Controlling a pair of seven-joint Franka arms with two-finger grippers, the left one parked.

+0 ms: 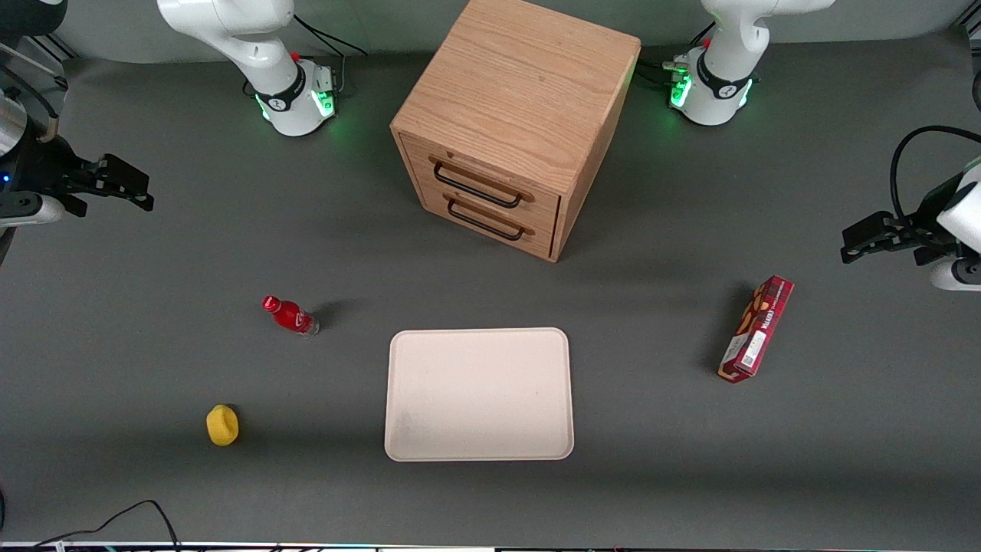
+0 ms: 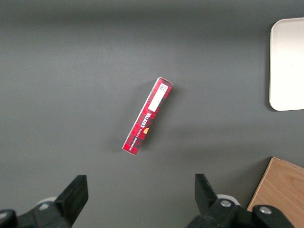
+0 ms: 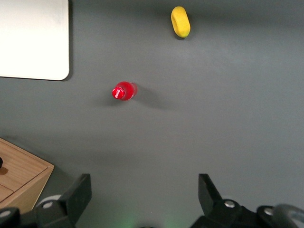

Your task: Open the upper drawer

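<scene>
Grey table — wooden cabinet (image 1: 515,115), upper drawer (image 1: 483,182) shut, nothing begun; gripper (image 1: 115,182), jaws open and empty, waits well apart toward the working arm's end.

Cabinet (image 1: 521,92) oak-grained matt wood; handles (image 1: 479,184) black metal; table (image 1: 153,491) matt grey; bottle (image 1: 291,315) glossy plastic.

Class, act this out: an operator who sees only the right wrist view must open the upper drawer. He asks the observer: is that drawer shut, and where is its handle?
Observer: The upper drawer is shut; its handle, a dark bar, runs across its front.
Operator: Where is my gripper?
Observer: The gripper hangs open at the working arm's end of the table, apart from the cabinet.
Operator: What lies toward the parked arm?
Observer: A red box, nearer the front camera than the cabinet.
</scene>
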